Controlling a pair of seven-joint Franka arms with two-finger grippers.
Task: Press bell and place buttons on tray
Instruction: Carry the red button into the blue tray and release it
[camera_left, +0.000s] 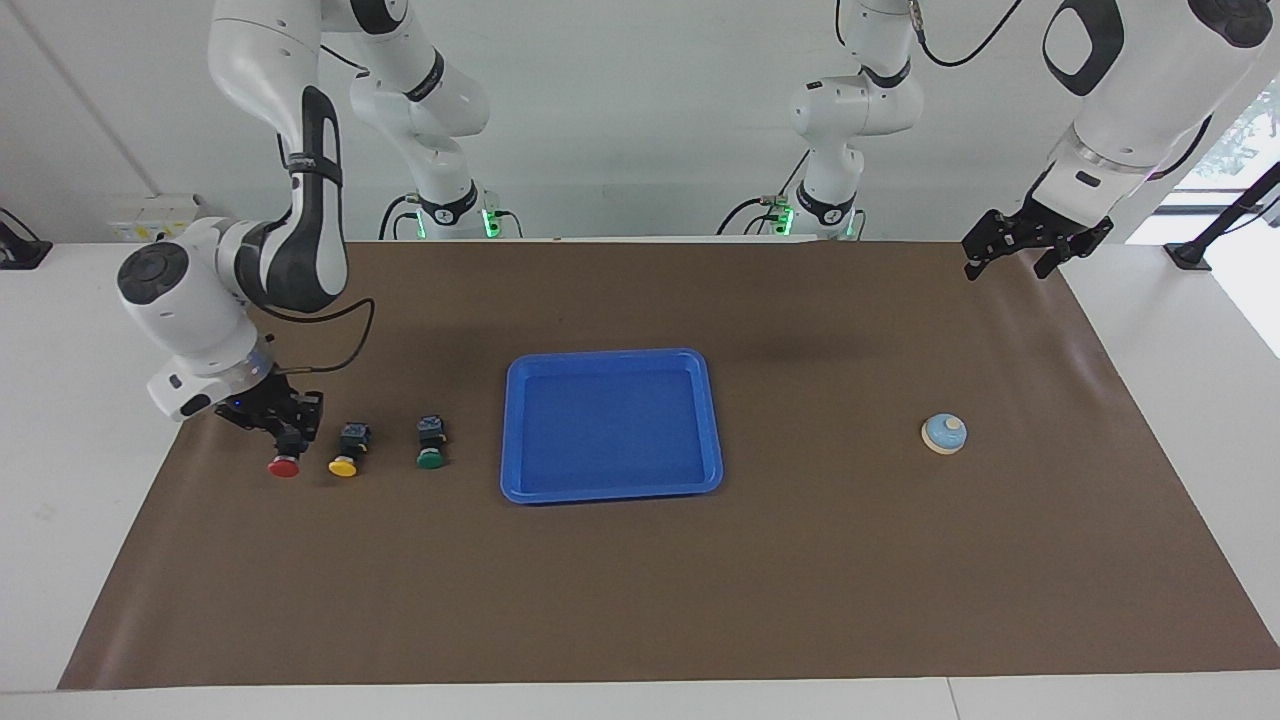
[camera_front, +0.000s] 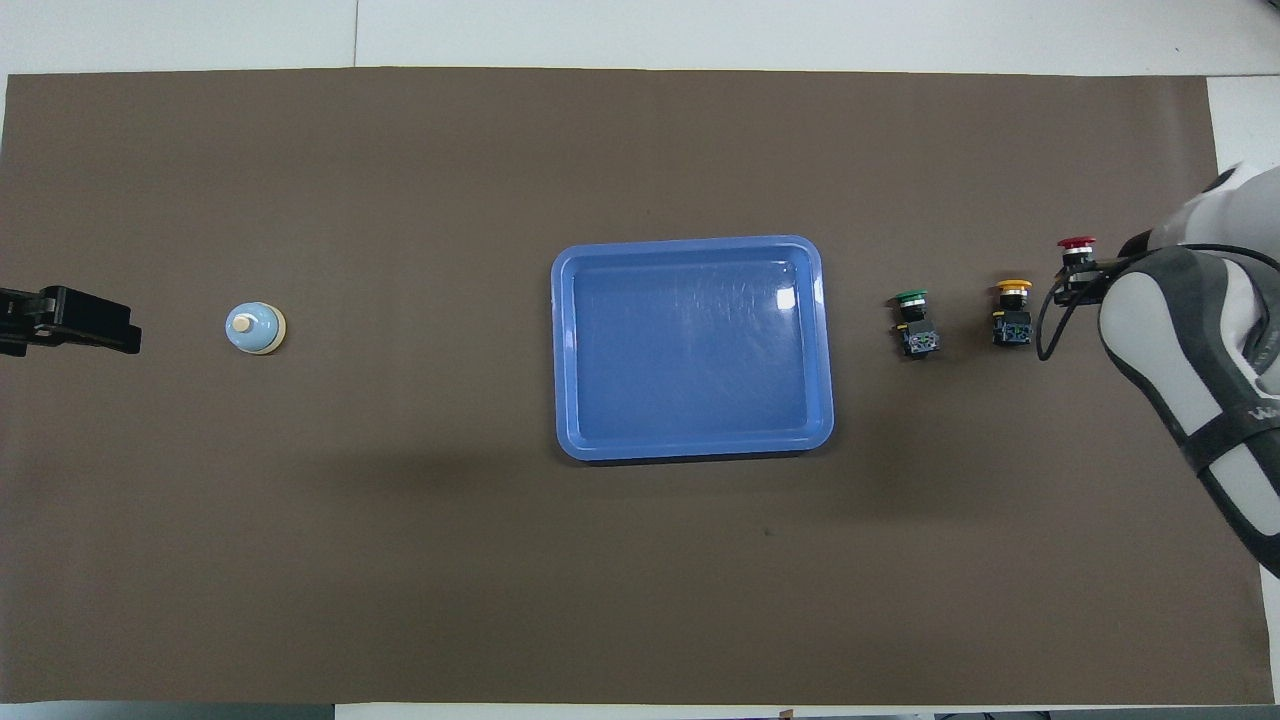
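**A:** Where is the right gripper (camera_left: 285, 432), and what has it got?

**B:** It is at the right arm's end of the brown mat (camera_left: 640, 600), clamped tight on the black body of the red button (camera_left: 284, 466). In the overhead view that button's cap sits higher than the caps of the other two, so it looks lifted off the mat.

**A:** And the other buttons?

**B:** The yellow button (camera_left: 344, 466) lies just beside the red one, at about three o'clock from it in the facing view, and the green button (camera_left: 430, 459) lies further along the same line. Both rest on their sides on the mat, caps pointing away from the robots.

**A:** The tray?

**B:** The blue tray (camera_left: 612, 490) sits mid-table, at three o'clock from the green button in the facing view, with nothing in it.

**A:** The bell?

**B:** The bell (camera_left: 944, 434) stands upright on the mat toward the left arm's end, well apart from the tray, at three o'clock from it in that same view.

**A:** And the left arm?

**B:** It waits. The left gripper (camera_left: 1010, 262) hangs over its end of the mat at about one o'clock from the bell, its fingers spread wide and holding nothing.
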